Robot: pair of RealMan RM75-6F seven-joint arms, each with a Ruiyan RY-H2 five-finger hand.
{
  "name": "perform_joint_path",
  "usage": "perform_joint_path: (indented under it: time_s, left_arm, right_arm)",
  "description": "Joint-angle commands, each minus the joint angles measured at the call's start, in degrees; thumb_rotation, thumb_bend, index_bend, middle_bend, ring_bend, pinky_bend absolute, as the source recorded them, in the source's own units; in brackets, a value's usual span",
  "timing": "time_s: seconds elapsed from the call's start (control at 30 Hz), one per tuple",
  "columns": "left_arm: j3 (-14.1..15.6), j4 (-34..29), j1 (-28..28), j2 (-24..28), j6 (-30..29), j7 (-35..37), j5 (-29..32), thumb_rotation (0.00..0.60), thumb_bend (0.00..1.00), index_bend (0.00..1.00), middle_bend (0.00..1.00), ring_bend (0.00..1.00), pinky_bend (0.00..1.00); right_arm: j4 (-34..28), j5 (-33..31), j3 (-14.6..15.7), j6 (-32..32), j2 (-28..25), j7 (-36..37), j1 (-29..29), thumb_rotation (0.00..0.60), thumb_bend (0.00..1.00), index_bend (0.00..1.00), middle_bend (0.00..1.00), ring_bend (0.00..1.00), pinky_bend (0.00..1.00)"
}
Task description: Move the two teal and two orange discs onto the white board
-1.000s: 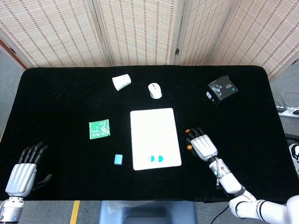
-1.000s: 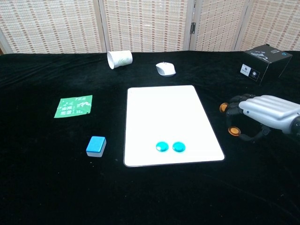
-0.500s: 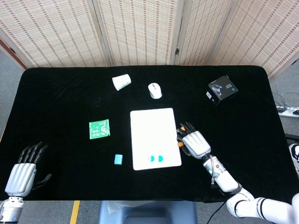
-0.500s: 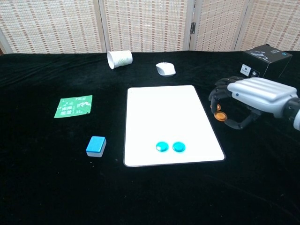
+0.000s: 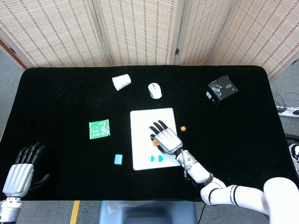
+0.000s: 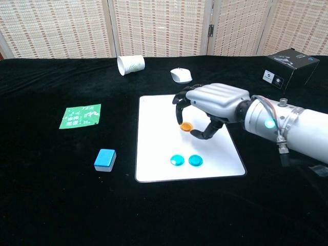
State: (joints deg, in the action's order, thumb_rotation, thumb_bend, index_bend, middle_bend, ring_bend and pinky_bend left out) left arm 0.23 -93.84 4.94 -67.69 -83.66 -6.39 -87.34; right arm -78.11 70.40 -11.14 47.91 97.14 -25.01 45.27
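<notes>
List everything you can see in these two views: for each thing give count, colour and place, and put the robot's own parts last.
board: 1, white, table centre.
teal discs: 2, side by side on the board's near end.
orange discs: 2; one pinched in the right hand over the board, one on the cloth right of the board.
cup: 1, white, on its side, behind the board to the left.
mouse: 1, white, behind the board.
box: 1, black, far right.
packet: 1, green, left of the board.
block: 1, light blue, near left of the board.
table: 1, black cloth.
right hand: over the board, holding a disc.
left hand: near left edge, holding nothing.
</notes>
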Motion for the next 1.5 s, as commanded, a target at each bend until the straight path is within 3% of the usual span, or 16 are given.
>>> perform_joint_path:
  time_s: [0.03,0.4,0.43,0.57,0.63,0.7,0.8,1.13,1.5]
  left_arm:
    - [0.0,0.2,0.0,-0.1,0.0,0.1,0.1,0.6,0.28,0.1,0.01,0.03,0.0]
    - [-0.2,0.6,0.0,-0.4,0.2,-0.3,0.6,0.6,0.28,0.1,0.01,0.03,0.0]
    - [-0.2,0.6,-0.1,-0.4,0.2,-0.3,0.7,0.6,0.28,0.1,0.01,0.03,0.0]
    - [-0.2,0.8,0.0,-0.6,0.4,-0.3,1.0,0.6,0.28,0.1,0.01,0.04,0.0]
    - [-0.2,0.8,0.0,-0.6,0.6,-0.3,0.9,0.6,0.28,0.1,0.01,0.03,0.0]
    - [-0.1,0.8,0.1,-0.6,0.7,-0.2,0.8,0.6,0.28,0.1,0.01,0.03,0.0]
    - [-0.2,0.8,0.3,-0.6,0.8,-0.1,0.8,0.6,0.28,0.1,0.01,0.03,0.0]
    - [0.1,0.5,0.8,-0.9,1.1,0.2,-0.7,0.6,0.28,0.1,0.01,0.03,0.0]
    - [0.1,-0.3,1.0,-0.7,1.2,-0.8,-0.5,0.6,0.28,0.1,0.01,0.03,0.0]
  right_arm:
    - [2.8,-2.2,-1.2,-1.1,2.3,-0.8,1.6,0.6,0.48,0.49,0.14,0.0,0.0]
    - [10.6,-6.2,-3.2,-3.1,7.4,-1.0,6.0,0.6,0.48,0.45,0.14,0.0,0.0]
    - [11.1,-6.6,-3.3,-3.5,7.6,-1.3,6.3,0.6,0.48,0.41,0.13,0.0,0.0]
    - [11.3,-7.1,-3.1,-3.2,7.3,-1.1,6.6,0.6,0.48,0.1,0.03,0.0,0.0]
    - [10.7,-6.9,-3.0,-2.3,6.5,-0.6,6.1,0.6,0.48,0.02,0.0,0.0,0.0]
    - [10.4,-6.3,-2.7,-0.7,5.7,-0.2,5.3,0.6,0.47,0.05,0.0,0.0,0.0]
    - [10.1,-5.2,-2.0,2.5,4.1,0.6,3.5,0.6,0.47,0.18,0.0,0.0,0.0]
    - [9.2,-8.6,-0.2,3.7,-3.7,1.8,-1.9,0.6,0.47,0.26,0.0,0.0,0.0]
    - [14.6,-10.1,1.7,-0.2,-1.4,2.8,-2.1,0.6,0.48,0.36,0.0,0.0,0.0]
